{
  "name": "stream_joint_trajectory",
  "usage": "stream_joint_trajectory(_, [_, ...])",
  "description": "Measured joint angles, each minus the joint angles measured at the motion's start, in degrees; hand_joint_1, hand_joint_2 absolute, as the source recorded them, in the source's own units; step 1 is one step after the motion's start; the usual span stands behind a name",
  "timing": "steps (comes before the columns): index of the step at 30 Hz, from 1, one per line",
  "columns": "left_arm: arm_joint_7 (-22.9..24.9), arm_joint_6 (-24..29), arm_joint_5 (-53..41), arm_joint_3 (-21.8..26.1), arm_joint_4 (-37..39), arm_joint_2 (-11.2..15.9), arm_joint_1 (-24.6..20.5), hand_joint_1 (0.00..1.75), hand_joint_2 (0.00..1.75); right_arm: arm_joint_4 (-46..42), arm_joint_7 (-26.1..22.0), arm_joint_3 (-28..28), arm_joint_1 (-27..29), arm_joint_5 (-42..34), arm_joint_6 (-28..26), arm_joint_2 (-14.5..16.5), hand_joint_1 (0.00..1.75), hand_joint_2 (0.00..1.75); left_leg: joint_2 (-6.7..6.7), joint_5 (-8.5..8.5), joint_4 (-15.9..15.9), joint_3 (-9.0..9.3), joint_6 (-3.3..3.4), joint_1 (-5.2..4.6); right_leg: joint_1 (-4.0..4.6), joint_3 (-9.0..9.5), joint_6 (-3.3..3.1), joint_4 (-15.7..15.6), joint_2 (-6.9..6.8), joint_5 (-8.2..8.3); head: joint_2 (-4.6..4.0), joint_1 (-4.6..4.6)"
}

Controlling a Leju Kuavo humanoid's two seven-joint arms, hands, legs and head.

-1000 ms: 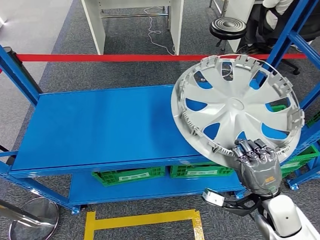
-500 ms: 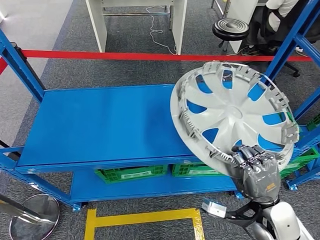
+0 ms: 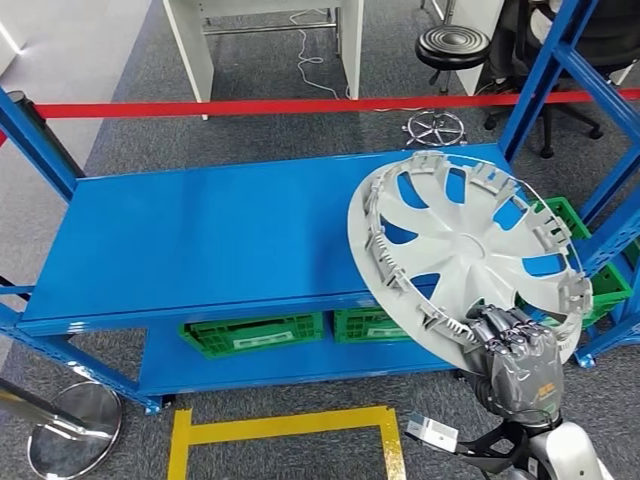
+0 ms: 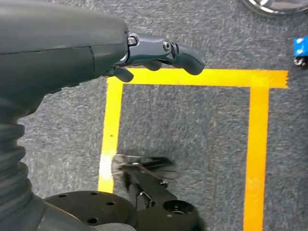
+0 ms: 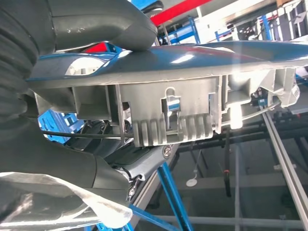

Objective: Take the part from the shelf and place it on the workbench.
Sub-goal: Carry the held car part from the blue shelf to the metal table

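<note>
Right hand carries the hubcap by its near rim, clear of the shelf.

Nearest the robot, the right hand has its fingers closed over the near edge of the round silver-grey plastic wheel cover; the right wrist view shows the thick grey thumb on one face and the fingers on the other, clamping the ribbed rim. An edge grip suits a wide, thin disc, which hangs tilted, inner side up, above the right end of the blue metal shelf. The left hand hangs over grey carpet and yellow floor tape, fingers extended, holding nothing. Green plastic crates sit on the lower tier. Farther off runs a red barrier strip. The bench cannot be identified, so placement is judged outstanding.
</note>
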Motion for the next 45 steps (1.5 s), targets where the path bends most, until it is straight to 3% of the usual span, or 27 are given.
stream_joint_trajectory(1, [0.0,0.0,0.0,0.0,0.0,0.0,0.0,0.00,1.75,0.0,0.0,0.0,0.1,0.0,0.0,0.0,1.75,1.75,0.00,-0.81,2.2,-0.03,0.15,-0.03,0.22,-0.60,-0.08,0.0,-0.04,0.48,0.00,-0.01])
stream_joint_trajectory(2, [0.0,0.0,0.0,0.0,0.0,0.0,0.0,0.00,1.75,0.0,0.0,0.1,0.2,0.0,0.0,0.0,1.75,1.75,0.00,-0.47,2.4,0.86,0.44,-0.10,0.47,-1.16,-0.14,0.0,-0.07,0.93,0.00,-0.01])
stream_joint_trajectory(3, [0.0,0.0,0.0,0.0,0.0,0.0,0.0,0.00,1.75,0.0,0.0,0.1,0.3,0.0,0.0,0.0,1.75,1.75,-0.01,0.82,0.2,2.76,0.89,-0.23,0.73,-1.66,-0.17,0.0,-0.08,1.36,0.00,-0.01])
stream_joint_trajectory(6, [0.0,0.0,0.0,0.0,-0.1,0.2,-0.1,0.00,1.75,-0.2,0.0,0.1,0.4,0.0,0.0,0.0,1.75,1.75,0.02,4.04,-12.3,10.69,2.90,-1.05,1.18,-2.73,0.05,0.0,-0.13,2.64,0.00,0.06])
stream_joint_trajectory(8, [0.0,0.0,0.0,0.0,-0.2,0.2,-0.2,0.00,1.75,-0.3,0.0,0.1,0.4,0.0,0.0,0.0,1.75,1.75,0.05,4.25,-15.8,12.38,3.24,-1.56,0.95,-2.99,0.70,-0.1,-0.24,3.52,0.00,0.02])
stream_joint_trajectory(10, [0.0,0.0,0.0,0.0,-0.2,0.1,-0.2,0.00,1.75,-0.5,0.1,0.1,0.5,0.0,0.0,0.0,1.75,1.75,0.14,5.40,-16.4,11.80,3.18,-1.61,0.71,-3.19,1.41,-0.3,-0.25,4.14,0.00,-0.10])
stream_joint_trajectory(11, [0.0,0.0,0.0,0.0,-0.3,0.1,-0.2,0.00,1.75,-0.5,0.1,0.1,0.5,0.0,0.0,0.0,1.75,1.75,0.23,6.11,-16.7,11.34,3.32,-1.47,0.72,-3.65,1.67,0.1,-0.19,3.43,0.00,-0.11])
stream_joint_trajectory(13, [0.0,-0.1,0.0,0.1,-0.3,0.0,-0.3,0.00,1.75,-0.6,0.2,0.2,0.6,-0.3,0.0,0.0,1.75,1.75,0.46,7.69,-17.3,10.00,3.65,-1.13,0.69,-5.15,2.13,3.7,-0.05,-1.00,0.00,0.01])
stream_joint_trajectory(15, [0.0,-0.3,-0.1,0.1,-0.3,0.0,-0.3,0.00,1.75,-0.6,0.2,0.2,0.5,-1.0,0.1,0.0,1.75,1.75,0.59,8.99,-17.2,8.30,3.81,-1.10,0.63,-6.68,2.64,10.6,-0.03,-6.25,0.00,0.20])
stream_joint_trajectory(16, [0.0,-0.4,-0.2,0.1,-0.3,0.0,-0.3,0.00,1.75,-0.6,0.2,0.3,0.5,-1.3,0.1,0.0,1.75,1.75,0.65,9.60,-17.0,7.39,3.77,-1.10,0.60,-6.89,2.84,13.6,-0.04,-7.23,0.00,0.24])
stream_joint_trajectory(17, [0.0,-0.5,-0.3,0.1,-0.3,0.0,-0.4,0.00,1.75,-0.7,0.2,0.4,0.6,-1.7,0.1,0.0,1.75,1.75,0.71,10.18,-16.8,6.48,3.68,-1.08,0.54,-6.34,3.01,15.0,-0.04,-6.82,0.00,0.25])
stream_joint_trajectory(18, [-0.1,-0.6,-0.3,0.1,-0.3,0.0,-0.4,0.00,1.75,-0.7,0.2,0.4,0.7,-1.9,0.1,0.0,1.75,1.75,0.74,10.69,-16.5,5.58,3.55,-1.05,0.45,-4.79,3.15,14.3,-0.05,-5.34,0.00,0.27])
stream_joint_trajectory(20, [-0.1,-0.7,-0.4,0.2,-0.3,0.1,-0.4,0.00,1.75,-0.7,0.2,0.5,0.7,-2.2,0.1,0.0,1.75,1.75,0.73,11.47,-15.7,3.97,3.10,-1.01,0.19,0.96,3.44,7.3,-0.05,-2.94,0.00,0.31])
stream_joint_trajectory(22, [-0.1,-0.9,-0.4,0.2,-0.3,0.1,-0.4,0.00,1.75,-0.8,0.2,0.6,0.7,-2.4,0.1,0.0,1.75,1.75,0.68,12.07,-14.6,2.89,2.54,-1.16,0.17,5.97,3.14,-0.3,0.08,-3.66,0.00,0.41])
stream_joint_trajectory(24, [-0.2,-1.2,-0.5,0.2,-0.3,0.1,-0.4,0.00,1.75,-0.9,0.0,0.6,0.7,-2.6,0.1,0.0,1.75,1.75,0.65,12.82,-14.2,2.41,2.04,-1.31,0.37,6.81,2.23,-2.5,0.13,-4.53,0.00,0.44])
stream_joint_trajectory(26, [-0.2,-1.8,-0.6,0.3,-0.3,0.1,-0.2,0.00,1.75,-0.9,-0.1,0.7,0.7,-2.6,0.1,0.0,1.75,1.75,0.56,12.42,-13.7,1.93,1.45,-1.20,0.29,5.69,1.07,-2.3,-0.11,-3.79,0.00,0.38])
stream_joint_trajectory(27, [-0.2,-2.2,-0.6,0.4,-0.4,0.0,-0.1,0.00,1.75,-0.9,-0.1,0.7,0.7,-2.4,0.1,0.0,1.75,1.75,0.49,10.74,-12.5,1.51,1.09,-1.11,0.22,5.09,0.51,-2.3,-0.22,-3.23,0.00,0.28])
stream_joint_trajectory(30, [-0.3,-3.3,-0.9,0.4,-0.5,0.0,0.0,0.00,1.75,-1.0,0.1,0.7,0.7,-1.9,0.1,0.0,1.75,1.75,0.37,2.09,-3.1,-0.29,0.21,-0.75,0.22,3.12,-0.21,-2.1,-0.37,-1.33,0.00,-0.04])
stream_joint_trajectory(31, [-0.3,-3.6,-1.0,0.4,-0.6,0.0,0.0,0.00,1.75,-1.0,0.1,0.7,0.7,-1.8,0.1,0.0,1.75,1.75,0.37,0.64,0.1,-0.48,0.08,-0.66,0.26,2.37,-0.18,-1.9,-0.38,-0.70,0.00,-0.06])
stream_joint_trajectory(32, [-0.4,-3.8,-1.1,0.4,-0.8,-0.1,-0.1,0.00,1.75,-1.0,0.1,0.7,0.7,-1.8,0.1,0.0,1.75,1.75,0.36,0.51,1.9,-0.04,0.05,-0.60,0.28,1.58,-0.13,-1.7,-0.40,-0.11,0.00,-0.07])
stream_joint_trajectory(33, [-0.4,-4.1,-1.2,0.4,-1.0,-0.1,-0.1,0.00,1.75,-1.0,0.1,0.7,0.7,-1.8,0.1,0.0,1.75,1.75,0.36,1.58,1.3,1.31,0.14,-0.58,0.30,0.71,-0.06,-1.4,-0.40,0.36,0.00,-0.07])
stream_joint_trajectory(35, [-0.4,-4.4,-1.6,0.4,-1.5,-0.3,-0.1,0.00,1.75,-1.0,0.3,0.8,0.7,-1.5,0.1,0.0,1.75,1.75,0.29,4.30,-5.5,6.37,0.64,-0.61,0.31,-0.82,0.16,-0.8,-0.40,1.11,0.00,-0.08])
stream_joint_trajectory(37, [-0.4,-4.5,-1.9,0.4,-2.0,-0.4,-0.1,0.00,1.75,-1.0,0.6,0.8,0.7,-1.1,0.1,0.0,1.75,1.75,0.17,4.82,-13.4,11.12,1.26,-0.80,0.41,-1.74,0.62,-0.4,-0.43,1.88,0.00,-0.05])
stream_joint_trajectory(39, [-0.4,-4.5,-2.0,0.4,-2.4,-0.6,-0.1,0.00,1.75,-1.0,0.9,0.9,0.7,-0.9,0.1,0.0,1.75,1.75,0.11,4.54,-16.2,12.18,1.68,-1.07,0.39,-2.17,1.28,-0.5,-0.50,2.83,0.00,-0.03])
stream_joint_trajectory(41, [-0.4,-4.5,-2.1,0.4,-2.7,-0.7,-0.1,0.00,1.75,-1.0,0.9,0.9,0.7,-0.7,0.1,0.0,1.75,1.75,0.12,5.42,-16.6,11.34,2.32,-0.98,0.27,-2.59,1.95,-0.6,-0.48,3.00,0.00,-0.02])
stream_joint_trajectory(43, [-0.4,-4.3,-2.2,0.4,-3.1,-0.9,-0.1,0.00,1.75,-1.0,1.2,0.9,0.8,-0.4,0.1,-0.1,1.75,1.75,0.05,6.61,-17.0,10.29,3.13,-0.77,0.24,-3.80,2.43,1.9,-0.32,-0.32,0.00,0.13])
stream_joint_trajectory(45, [-0.4,-4.0,-2.4,0.4,-3.4,-1.3,-0.1,0.00,1.75,-1.0,1.6,0.9,0.8,0.2,0.2,-0.2,1.75,1.75,-0.16,7.77,-17.0,8.92,3.54,-0.82,0.23,-5.82,2.73,8.6,-0.17,-5.83,0.00,0.26])
